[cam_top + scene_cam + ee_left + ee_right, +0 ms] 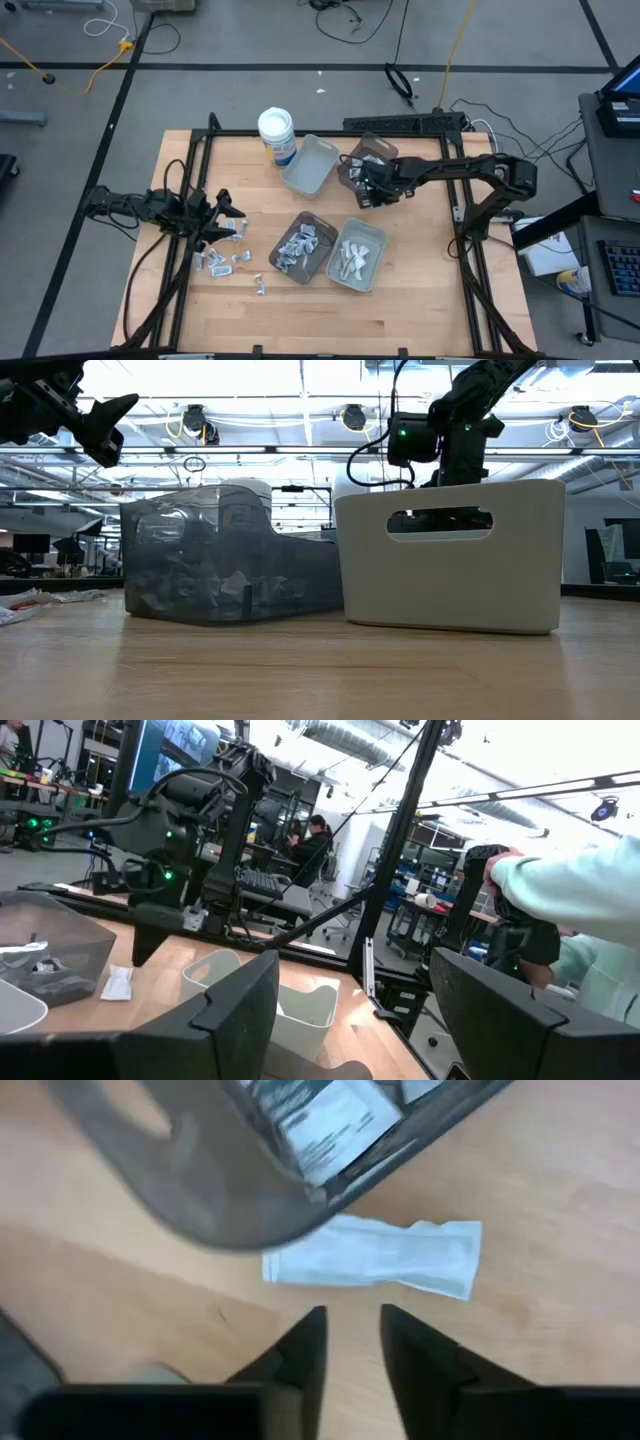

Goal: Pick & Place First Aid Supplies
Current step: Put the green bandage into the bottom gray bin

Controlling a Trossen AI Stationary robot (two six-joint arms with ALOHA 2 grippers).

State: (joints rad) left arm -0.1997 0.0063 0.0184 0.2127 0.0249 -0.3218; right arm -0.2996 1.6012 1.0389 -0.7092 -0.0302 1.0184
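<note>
- Looking past your right gripper [348,1342], you see its two dark fingers [300,1348] slightly parted with a narrow gap and nothing between them — released, not grasping.
- Just ahead of those fingertips a white packet [385,1258] lies flat on the wooden table [560,1200], apart from the fingers and not touched by them.
- One long edge of that packet runs right beside the rim of a dark grey tray [200,1190]; whether it slips under the rim you cannot tell. Inside that tray another printed packet [315,1130] shows.
- From above, your right gripper [368,190] sits at the dark tray [362,160] on the far right part of the table, next to the empty light grey tray [310,165] and near the white tub [277,130].
- Your left gripper [222,212] hovers at the table's left side with its fingers [240,1010] spread wide and empty — no packet is between them.
- A scatter of loose small packets [228,255] lies on the wood just beside and in front of the left gripper, none touching it as far as you can tell.
- Two near trays already hold supplies: the dark one [305,245] has silvery packets, the pale one [358,255] has white strips.
- In the left wrist view a person's sleeve [570,895] shows beyond the table.
</note>
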